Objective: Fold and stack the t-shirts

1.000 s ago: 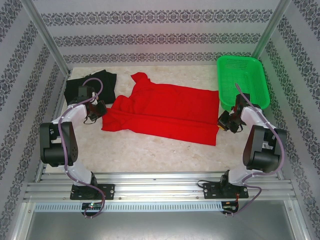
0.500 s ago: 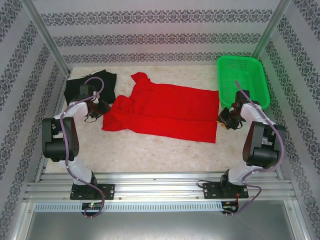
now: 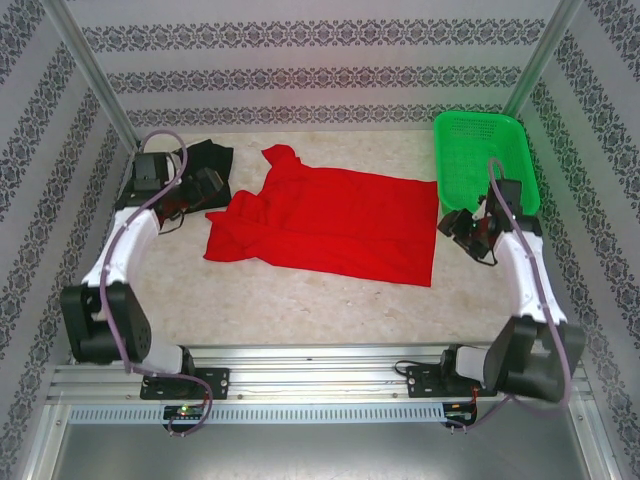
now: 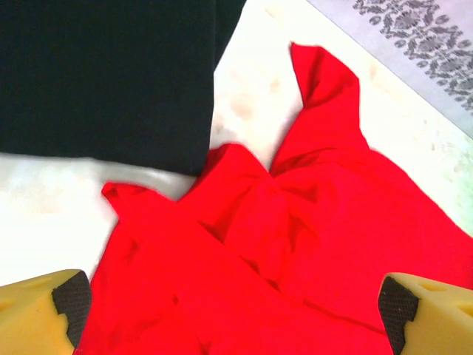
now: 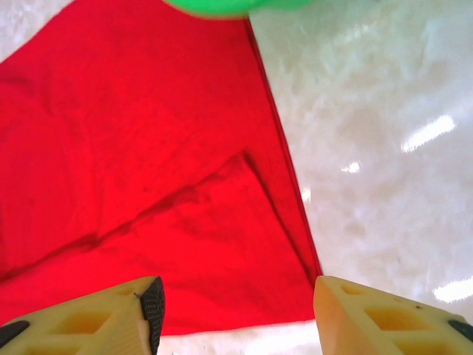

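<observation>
The red t-shirt (image 3: 330, 225) lies spread out and folded over in the middle of the table, its print hidden. The black t-shirt (image 3: 218, 158) lies folded at the back left. My left gripper (image 3: 205, 185) hovers open over the red shirt's rumpled left end (image 4: 295, 244), next to the black shirt (image 4: 103, 74); its pads (image 4: 68, 302) stand wide apart with nothing between them. My right gripper (image 3: 461, 227) is open above the red shirt's near right corner (image 5: 148, 185), holding nothing, its fingers (image 5: 151, 307) on either side of the hem.
A green mesh basket (image 3: 485, 160) stands at the back right, just behind the right gripper; its rim (image 5: 222, 6) shows in the right wrist view. Patterned walls close in the table on three sides. Bare marble-look tabletop (image 3: 320, 310) runs along the front.
Both grippers have opened and lifted off the red shirt's ends. The left arm swung back toward the black shirt, the right arm toward the basket. The red shirt stays flat.
</observation>
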